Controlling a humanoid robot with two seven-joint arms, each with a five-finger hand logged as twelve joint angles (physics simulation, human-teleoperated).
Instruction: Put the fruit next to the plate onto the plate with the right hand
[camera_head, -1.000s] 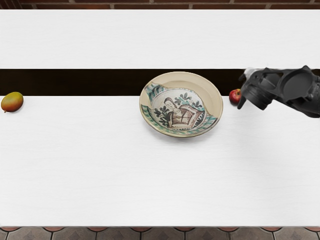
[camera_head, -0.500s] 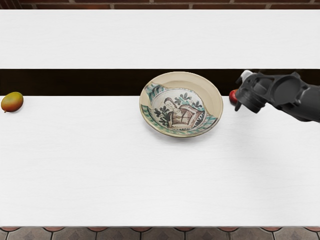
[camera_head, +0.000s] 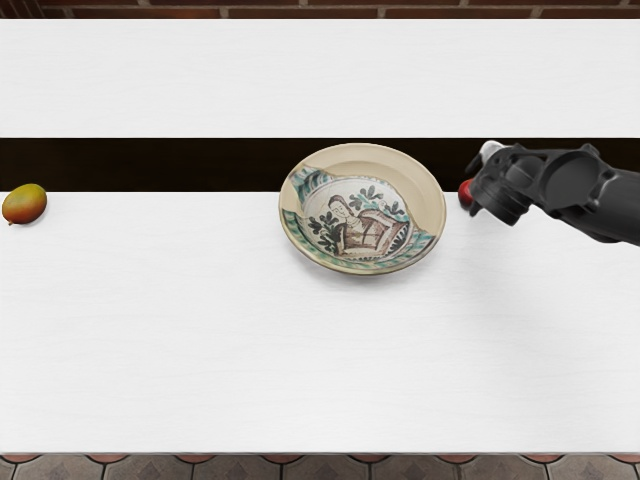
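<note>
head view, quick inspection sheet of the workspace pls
Surface: white table, no marks seen.
Job's things: plate holds no fruit; red apple beside its right rim, mostly hidden by the right hand.
Clutter: mango at the table's far left edge.
Hands: right hand at the apple, grasp unclear; left out of view.
Cables: nothing seen.
Surroundings: second white surface behind a dark gap, brick wall, tiled floor.

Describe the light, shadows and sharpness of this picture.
Head view: flat, even light, no glare; the white table is nearly washed out, with only a faint shadow under the plate. Head view: all sharp, no blur; the dark right robot hand shows little detail and hides most of the apple.
</note>
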